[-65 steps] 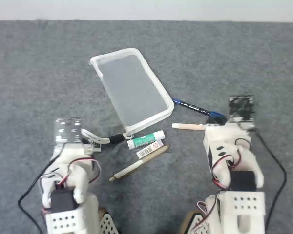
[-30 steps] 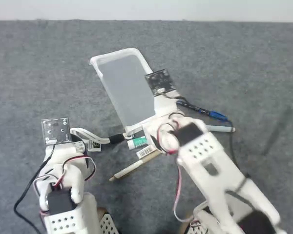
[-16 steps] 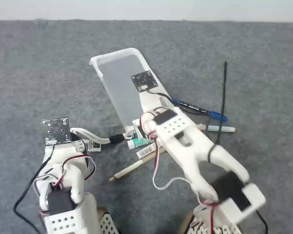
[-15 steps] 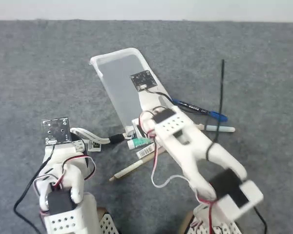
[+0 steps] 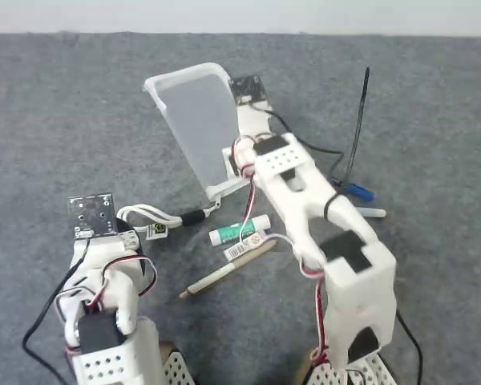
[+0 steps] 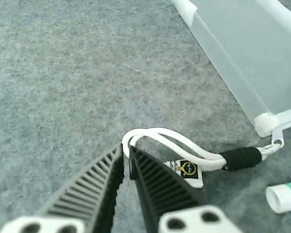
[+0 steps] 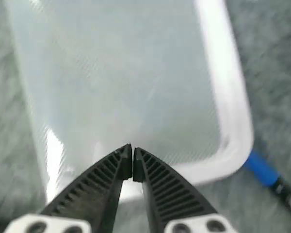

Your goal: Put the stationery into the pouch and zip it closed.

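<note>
Near the pouch point(image 5: 194, 112), left fingers point(image 6: 102, 179) hovered over its cord point(image 6: 155, 136); right fingers point(image 7: 106, 179) clamped its seemingly limp, slick wall point(image 7: 116, 73); the rim point(image 5: 184, 74) looked firmer.

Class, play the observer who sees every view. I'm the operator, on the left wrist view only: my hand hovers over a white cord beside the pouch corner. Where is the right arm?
Observer: The right arm stretches out to the pouch, and its right hand is closed on the pouch close to the white border.
Operator: What stationery lies outside the pouch?
Observer: A pencil lies beside the glue stick. A blue pen and a white pen lie on the other side of the right arm.
</note>
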